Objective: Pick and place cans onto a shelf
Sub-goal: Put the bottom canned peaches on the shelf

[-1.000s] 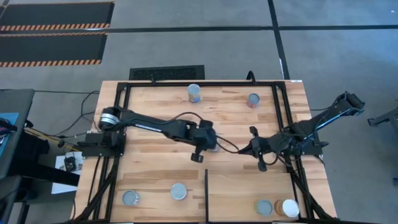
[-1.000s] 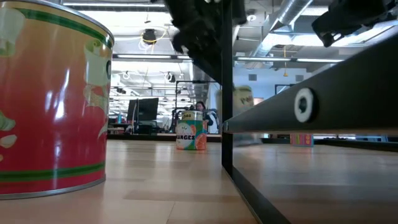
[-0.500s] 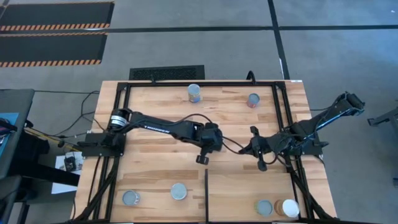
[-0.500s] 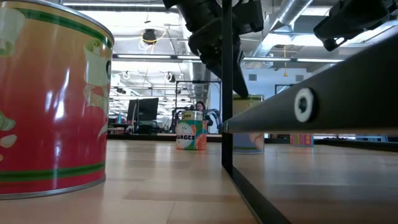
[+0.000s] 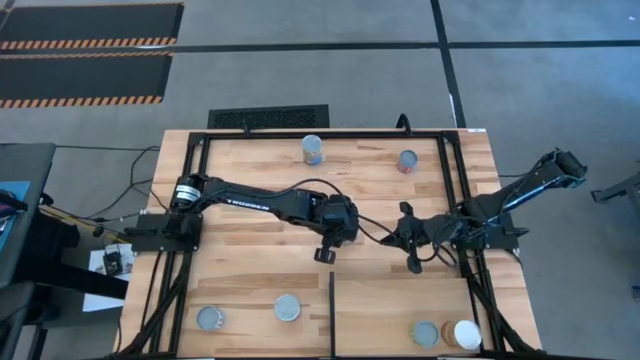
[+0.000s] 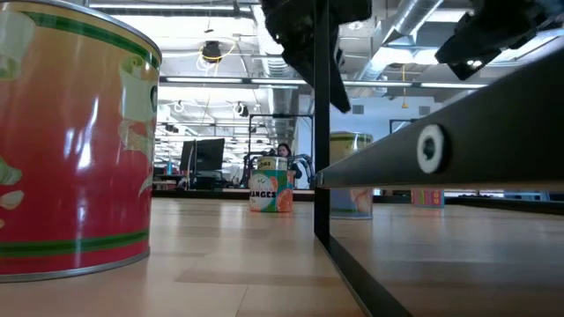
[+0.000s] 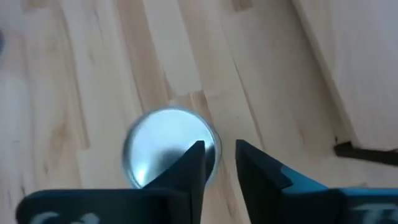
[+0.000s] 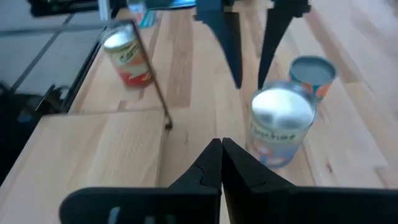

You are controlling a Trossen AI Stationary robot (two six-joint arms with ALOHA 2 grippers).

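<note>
A can with a silver top and a pale blue-and-white label (image 8: 281, 124) stands upright on its base on the wooden table, near the far end of the thin black divider bar (image 5: 331, 310). It also shows in the left wrist view (image 7: 165, 149) and in the low view (image 6: 351, 176). My left gripper (image 7: 219, 158) hangs just above this can, its fingers pointing down with a narrow gap between them, touching nothing. My right gripper (image 8: 221, 152) is shut and empty, a short way to the can's right and well above the table (image 5: 408, 242).
Two cans (image 5: 312, 149) (image 5: 407, 160) stand at the table's far edge. Two more (image 5: 210, 318) (image 5: 287, 307) stand near the front edge left of the divider, and two (image 5: 425, 333) (image 5: 466, 333) right of it. A black frame (image 5: 455, 180) rims the table.
My left gripper has risen a little. The pale blue can has come to rest upright on the wood. My right gripper has crept slightly toward the can.
</note>
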